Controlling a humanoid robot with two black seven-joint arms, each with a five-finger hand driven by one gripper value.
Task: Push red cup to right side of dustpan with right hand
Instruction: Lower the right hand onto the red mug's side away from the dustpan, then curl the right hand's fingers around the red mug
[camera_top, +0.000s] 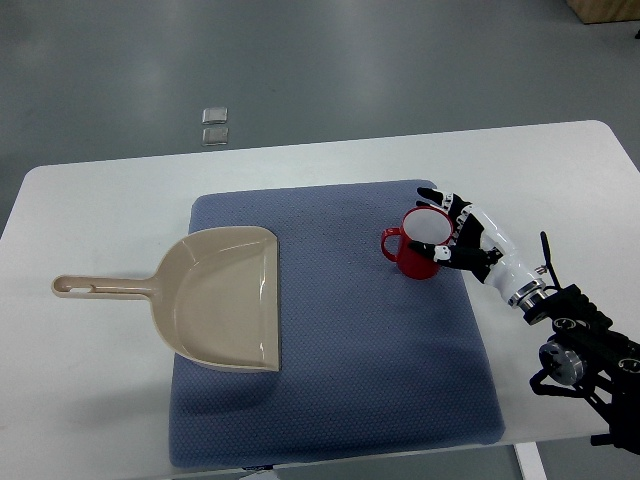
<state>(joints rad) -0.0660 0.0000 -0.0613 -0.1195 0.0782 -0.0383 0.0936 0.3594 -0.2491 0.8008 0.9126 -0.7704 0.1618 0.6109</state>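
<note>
A red cup (413, 250) with a white inside stands upright on the blue mat (340, 340), its handle pointing left. To its left lies a beige dustpan (225, 297), open edge facing right, its handle reaching left onto the table. My right hand (456, 232) comes in from the lower right and sits against the cup's right side. Its fingers (437, 196) are spread along the rim and wall, not wrapped around the cup. The left arm is out of view.
The mat lies on a white table (80, 380) with rounded corners. Grey floor lies beyond the far edge, with two small square plates (215, 125) set in it. A wooden box corner (605, 10) shows at the top right.
</note>
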